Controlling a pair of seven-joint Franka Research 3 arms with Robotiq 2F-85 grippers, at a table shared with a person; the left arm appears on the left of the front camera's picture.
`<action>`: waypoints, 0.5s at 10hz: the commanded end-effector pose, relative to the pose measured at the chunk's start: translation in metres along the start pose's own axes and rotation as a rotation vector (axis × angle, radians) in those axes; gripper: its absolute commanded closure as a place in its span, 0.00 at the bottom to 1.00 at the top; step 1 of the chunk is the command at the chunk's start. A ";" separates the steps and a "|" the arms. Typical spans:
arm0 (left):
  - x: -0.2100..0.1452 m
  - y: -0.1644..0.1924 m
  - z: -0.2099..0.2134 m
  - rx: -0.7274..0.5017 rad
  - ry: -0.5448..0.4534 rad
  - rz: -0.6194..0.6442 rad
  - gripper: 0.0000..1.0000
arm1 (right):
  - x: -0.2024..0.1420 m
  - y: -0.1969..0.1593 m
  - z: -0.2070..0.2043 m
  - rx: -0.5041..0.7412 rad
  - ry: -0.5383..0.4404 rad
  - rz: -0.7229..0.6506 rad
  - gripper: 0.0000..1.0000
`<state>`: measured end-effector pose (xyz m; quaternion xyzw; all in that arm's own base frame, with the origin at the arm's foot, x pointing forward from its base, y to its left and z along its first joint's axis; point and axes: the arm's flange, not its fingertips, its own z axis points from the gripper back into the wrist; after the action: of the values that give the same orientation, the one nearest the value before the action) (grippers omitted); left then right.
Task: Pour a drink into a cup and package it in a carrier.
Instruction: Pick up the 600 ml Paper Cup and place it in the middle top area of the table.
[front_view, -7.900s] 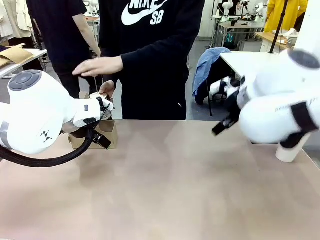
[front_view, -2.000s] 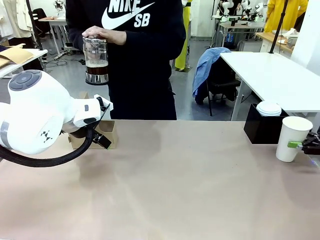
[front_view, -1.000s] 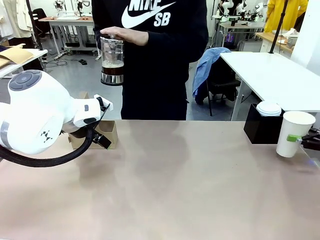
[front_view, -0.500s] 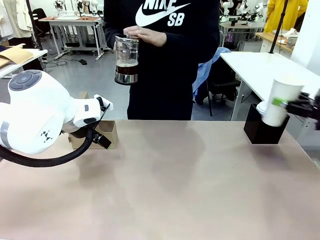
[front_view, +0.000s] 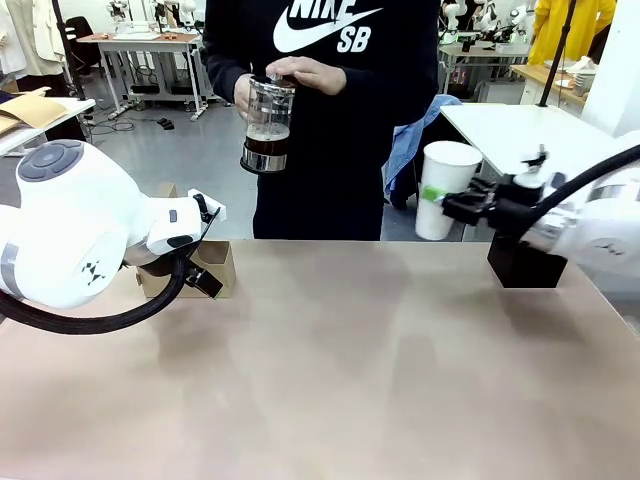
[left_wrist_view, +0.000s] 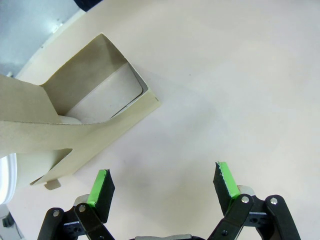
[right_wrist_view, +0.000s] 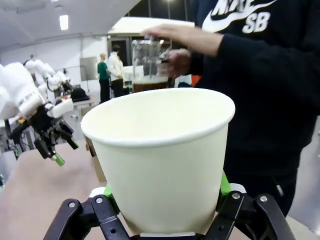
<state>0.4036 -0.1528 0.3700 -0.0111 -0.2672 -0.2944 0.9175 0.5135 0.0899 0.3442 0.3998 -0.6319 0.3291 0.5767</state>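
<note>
A white paper cup (front_view: 446, 188) hangs upright above the table's far right, and my right gripper (front_view: 438, 198) is shut on its lower half. In the right wrist view the cup (right_wrist_view: 160, 155) is empty, held by that gripper (right_wrist_view: 166, 190). A person across the table holds the glass press jug with the dark drink (front_view: 267, 124) by its lid, left of the cup and higher; it appears as the jug (right_wrist_view: 149, 67) behind the cup's rim. The brown cardboard carrier (front_view: 217, 264) stands at the far left. My left gripper (left_wrist_view: 162, 182) is open just above the table beside the carrier (left_wrist_view: 85, 107).
A black cube-shaped box (front_view: 524, 265) stands at the far right behind my right arm (front_view: 590, 225). My bulky left arm (front_view: 70, 235) covers the table's left side. The person's torso (front_view: 330, 110) is close to the far edge. The bare tabletop (front_view: 350, 370) spreads across the middle and front.
My right gripper has carried the cup up and to the left, from the table's right edge toward the person. The person has moved the jug to the right. My left arm has stayed still.
</note>
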 end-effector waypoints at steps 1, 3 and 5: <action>0.000 0.000 0.000 -0.002 -0.001 0.002 0.00 | -0.022 -0.001 -0.026 -0.042 0.029 0.062 0.19; 0.000 0.000 0.000 -0.002 -0.001 0.002 0.00 | -0.047 0.010 -0.046 -0.044 0.045 0.054 0.19; 0.000 0.000 0.000 -0.002 -0.001 0.002 0.00 | -0.064 0.008 -0.051 -0.015 0.056 0.012 0.19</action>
<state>0.4036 -0.1529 0.3701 -0.0111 -0.2672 -0.2944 0.9175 0.5217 0.1421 0.2888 0.3888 -0.6145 0.3449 0.5935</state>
